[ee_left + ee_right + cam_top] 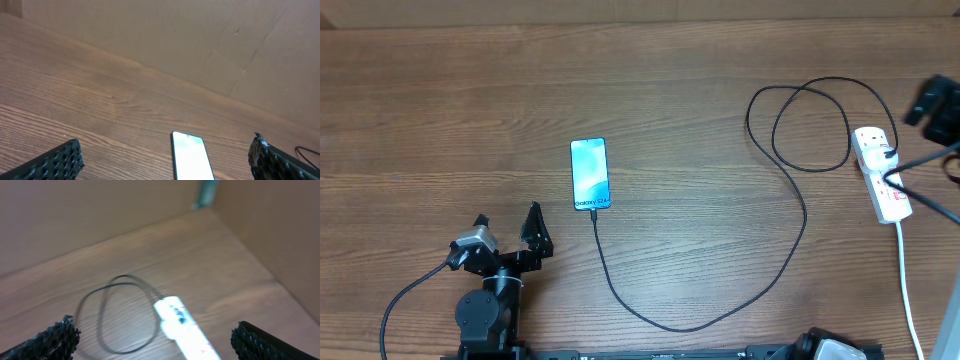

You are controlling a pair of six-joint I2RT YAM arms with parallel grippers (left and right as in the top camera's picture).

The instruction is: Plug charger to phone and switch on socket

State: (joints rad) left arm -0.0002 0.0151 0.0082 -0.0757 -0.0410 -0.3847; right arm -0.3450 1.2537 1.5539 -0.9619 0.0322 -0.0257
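Observation:
The phone (pixel 589 173) lies flat mid-table with its light blue screen up, and also shows in the left wrist view (pixel 191 157). The black charger cable (pixel 790 250) meets the phone's near end, loops right and runs up to the socket (pixel 880 178), a white power strip at the right, blurred in the right wrist view (pixel 187 330). My left gripper (pixel 510 232) (pixel 166 147) is open and empty, on the near side of the phone. My right gripper (pixel 932 102) (pixel 154 331) is open and empty, raised by the socket and partly cut off at the right edge.
The strip's white cord (pixel 910 290) runs toward the front edge at the right. The cable's double loop (pixel 800 125) lies left of the strip. A brown wall (pixel 260 235) closes the far and right sides.

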